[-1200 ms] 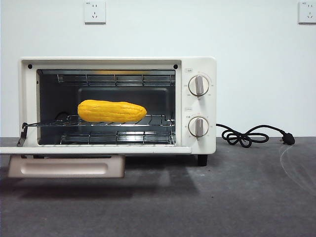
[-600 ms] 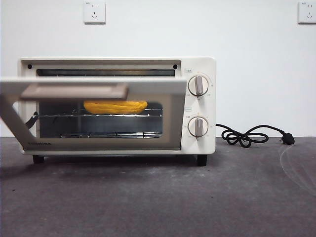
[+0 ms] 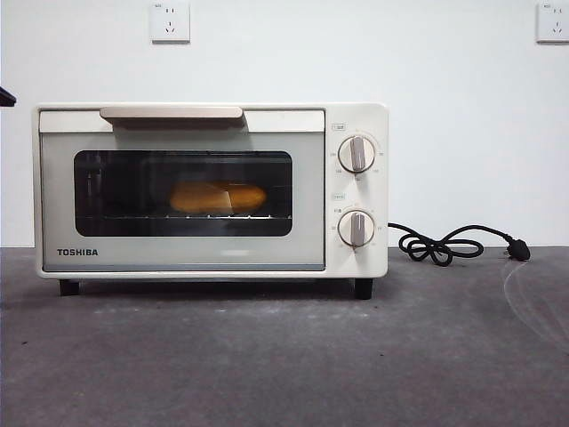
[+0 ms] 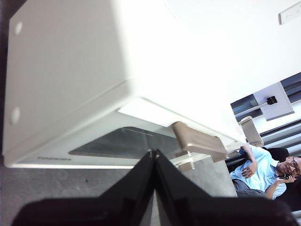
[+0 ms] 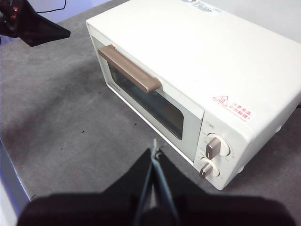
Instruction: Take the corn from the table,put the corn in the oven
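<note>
White wall and grey tabletop (image 3: 284, 356): the corn (image 3: 218, 197) lay inside the oven (image 3: 212, 189) behind its shut door.
Judged done; any next move called only for backing away. Front view alone showed the corn, at 9 o'clock from the knobs (image 3: 356, 153); wrist views showed the left tool (image 4: 154, 153) and right tool (image 5: 154, 151) pressed together, empty, off the handle (image 5: 129, 68).

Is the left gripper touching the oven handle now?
Apart. In the left wrist view, the left gripper, fingers shut, sits short of the oven handle, with the oven's door front visible between them.
</note>
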